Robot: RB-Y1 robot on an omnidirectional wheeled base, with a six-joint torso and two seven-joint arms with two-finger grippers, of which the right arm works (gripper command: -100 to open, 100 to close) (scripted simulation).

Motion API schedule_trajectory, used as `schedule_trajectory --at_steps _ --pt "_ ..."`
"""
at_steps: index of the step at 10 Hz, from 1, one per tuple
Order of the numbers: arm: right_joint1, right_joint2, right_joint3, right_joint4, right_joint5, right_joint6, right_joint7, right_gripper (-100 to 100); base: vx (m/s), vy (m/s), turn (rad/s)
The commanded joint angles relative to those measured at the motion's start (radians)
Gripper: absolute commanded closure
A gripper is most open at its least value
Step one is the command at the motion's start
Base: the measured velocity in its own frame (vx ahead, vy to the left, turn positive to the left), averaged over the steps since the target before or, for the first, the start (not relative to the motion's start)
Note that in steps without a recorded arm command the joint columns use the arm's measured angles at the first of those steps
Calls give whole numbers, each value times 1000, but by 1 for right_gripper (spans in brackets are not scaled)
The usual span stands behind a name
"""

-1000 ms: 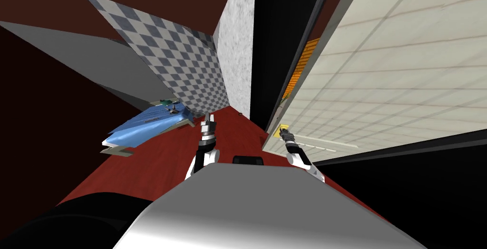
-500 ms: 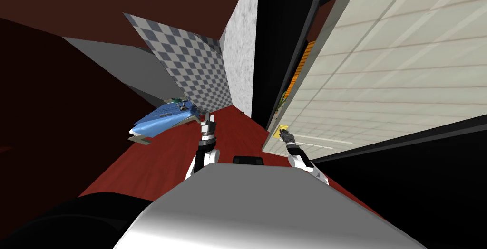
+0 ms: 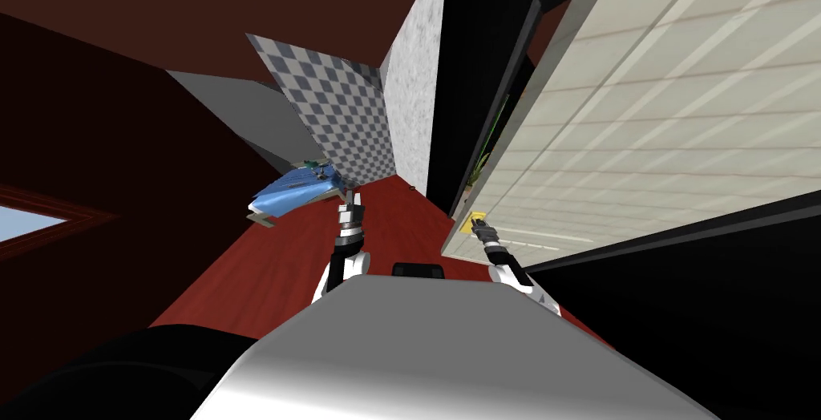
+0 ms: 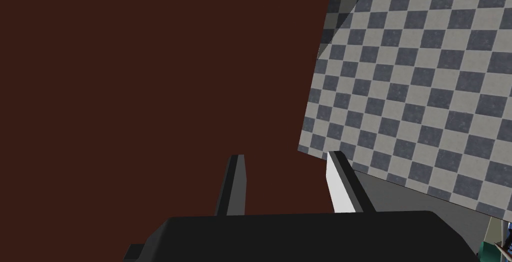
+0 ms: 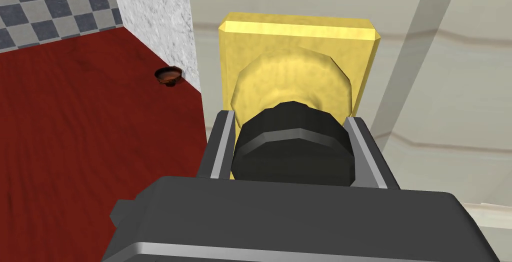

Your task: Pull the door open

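Red wood-grain floor, pale panelled door at robot's right: black round knob on yellow square plate, axis pointing straight out at right gripper, which clamps its sides, pull likely back along that axis; left gripper spread, idle, well apart.

head view looks steeply down, rolled; right wrist view sits close on the knob; both share red floor

Floor: dark red wood floor. Checkered wall, grey and dark, meets a speckled pale grey wall at a corner. Maroon wall carries a framed window. Blue-covered bed stands near the checkered wall. Black area lies beyond the speckled wall's edge.
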Motion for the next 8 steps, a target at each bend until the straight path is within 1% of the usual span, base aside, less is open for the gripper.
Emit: schedule_trajectory --at_steps 1,3,5,6,7,8 --pt "8 -18 11 -5 3 -16 -17 100 -175 -75 119" --pt "17 -38 26 -9 7 -31 -36 100 -215 -59 127" --pt "26 -56 39 -12 10 -45 -53 100 -225 -33 101" --pt "21 -51 36 -7 9 -38 -47 100 -93 -8 18" --pt "32 -65 48 -6 14 -52 -62 100 -110 -52 95" --pt "38 -75 54 -8 16 -61 -71 100 -198 -81 138"
